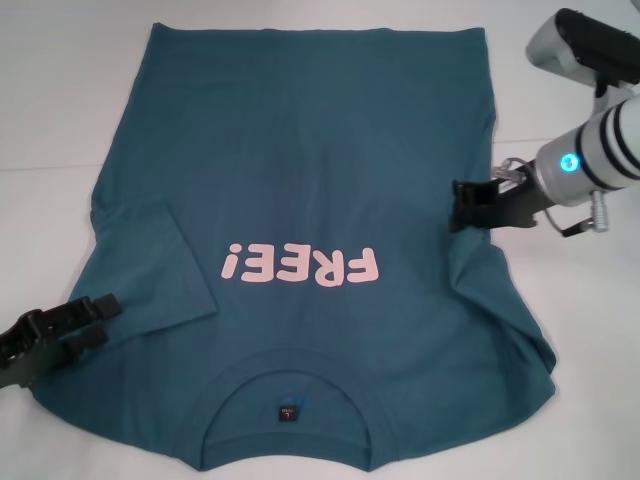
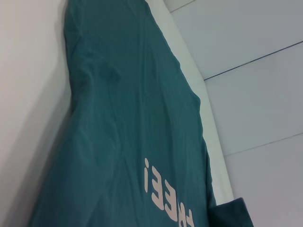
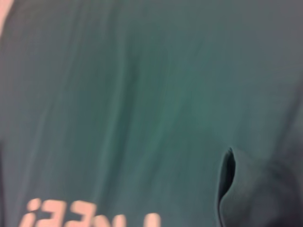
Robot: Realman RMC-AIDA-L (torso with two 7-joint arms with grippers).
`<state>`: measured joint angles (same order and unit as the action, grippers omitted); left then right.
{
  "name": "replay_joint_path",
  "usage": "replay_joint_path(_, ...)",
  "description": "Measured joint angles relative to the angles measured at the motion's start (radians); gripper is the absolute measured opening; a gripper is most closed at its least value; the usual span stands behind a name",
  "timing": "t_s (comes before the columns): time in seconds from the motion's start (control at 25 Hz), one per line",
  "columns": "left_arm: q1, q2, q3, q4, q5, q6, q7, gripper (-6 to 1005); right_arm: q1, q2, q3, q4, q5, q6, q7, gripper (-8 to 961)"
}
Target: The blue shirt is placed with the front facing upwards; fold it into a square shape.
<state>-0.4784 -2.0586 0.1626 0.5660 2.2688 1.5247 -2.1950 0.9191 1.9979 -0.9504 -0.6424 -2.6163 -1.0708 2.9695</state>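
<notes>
White table (image 1: 60,120) bears the blue shirt (image 1: 300,180) between left end effector (image 1: 75,325) and right end effector (image 1: 468,205).

The left gripper (image 1: 85,320) lay low at the near left, fingers parted; the right gripper (image 1: 468,205) reached in from the right.

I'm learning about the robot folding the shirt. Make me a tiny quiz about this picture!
1. True or false: the blue shirt lies with its print facing up.
2. Which sleeve is already folded onto the shirt's body: A) the one on the robot's left, B) the one on the robot's right?
3. Fill in: the right gripper is at the shirt's ____ edge.

Key: 1 true. 2 A. 3 right. The left gripper waits by the folded sleeve.
</notes>
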Motion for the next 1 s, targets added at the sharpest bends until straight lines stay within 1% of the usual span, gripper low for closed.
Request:
replay_joint_path(0.16,0.001,0.0,-0.001,0.0,0.0,0.0,0.0,630,-0.004,-0.004,0.005,-0.016,-0.068,-0.017,0.03,103)
replay_joint_path(0.4,0.001,0.0,-0.003,0.0,0.0,0.0,0.0,630,-0.004,-0.004,0.019,-0.027,-0.065,-0.018,0.023,108)
replay_joint_path(0.76,0.002,0.0,-0.003,0.0,0.0,-0.001,0.0,629,0.025,0.018,0.019,-0.016,-0.018,-0.015,-0.031,116)
replay_joint_path(1.0,0.001,0.0,-0.003,0.0,0.0,-0.002,0.0,629,0.024,0.02,0.026,-0.016,0.008,-0.03,-0.069,122)
